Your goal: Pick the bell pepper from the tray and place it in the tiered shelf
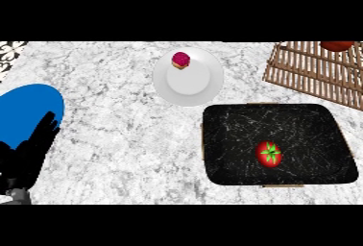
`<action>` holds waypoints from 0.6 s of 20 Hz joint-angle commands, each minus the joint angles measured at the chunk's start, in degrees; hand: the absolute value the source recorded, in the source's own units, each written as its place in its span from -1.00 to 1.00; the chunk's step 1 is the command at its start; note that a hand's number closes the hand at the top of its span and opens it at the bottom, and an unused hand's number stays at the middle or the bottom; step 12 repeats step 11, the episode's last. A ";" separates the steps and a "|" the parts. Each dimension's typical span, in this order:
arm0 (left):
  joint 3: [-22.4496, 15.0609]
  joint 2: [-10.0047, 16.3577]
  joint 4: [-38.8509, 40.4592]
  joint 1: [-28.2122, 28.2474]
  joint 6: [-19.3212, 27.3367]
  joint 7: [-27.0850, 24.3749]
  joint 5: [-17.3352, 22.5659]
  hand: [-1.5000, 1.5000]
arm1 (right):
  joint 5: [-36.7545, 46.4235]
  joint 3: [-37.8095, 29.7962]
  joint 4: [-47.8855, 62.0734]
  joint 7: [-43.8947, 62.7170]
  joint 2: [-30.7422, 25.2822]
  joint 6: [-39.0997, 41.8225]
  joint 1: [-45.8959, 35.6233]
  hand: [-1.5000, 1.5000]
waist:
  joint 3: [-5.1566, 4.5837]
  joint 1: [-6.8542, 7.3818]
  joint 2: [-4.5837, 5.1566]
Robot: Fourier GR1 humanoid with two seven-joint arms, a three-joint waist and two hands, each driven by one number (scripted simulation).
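The pepper (pixel 269 153) sits stem-up near the middle of the black tray (pixel 234 125); no long axis evident; the shelf (pixel 312 72) stands at upper right. The left hand (pixel 28 153) rests at lower left, fingers (pixel 46 126) straight and empty, well apart from the pepper to its right; the right hand is out of view; no writing readable.

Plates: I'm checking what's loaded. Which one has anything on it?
The white plate, just beyond the tray, carrying a small pink item; the blue plate shows nothing.
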 commanded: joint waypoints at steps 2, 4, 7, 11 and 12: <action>1.78 1.12 -0.28 0.67 -1.89 -0.28 2.24 0.00 | -2.55 -5.17 4.03 -0.77 -12.89 6.90 5.72 -1.00 | 0.09 -0.48 0.09; 0.78 0.63 -1.62 1.14 -0.25 -0.12 0.20 0.00 | -3.22 -6.33 6.65 -0.47 -17.32 12.57 8.96 -1.00 | 0.12 -0.89 0.00; -0.03 -0.46 -1.76 1.11 0.27 1.25 -0.01 0.00 | -3.83 -9.27 11.58 -5.39 -22.54 16.78 14.71 -1.00 | 0.25 -1.34 0.04; 1.47 -0.19 0.90 2.80 0.28 -2.60 -0.31 0.00 | -4.95 -13.00 17.31 -10.16 -29.49 23.13 20.42 -1.00 | 0.28 -2.47 -0.25; 1.47 -0.19 0.90 2.80 0.28 -2.60 -0.31 0.00 | -4.95 -13.00 17.31 -10.16 -29.49 23.13 20.42 -1.00 | 0.28 -2.47 -0.25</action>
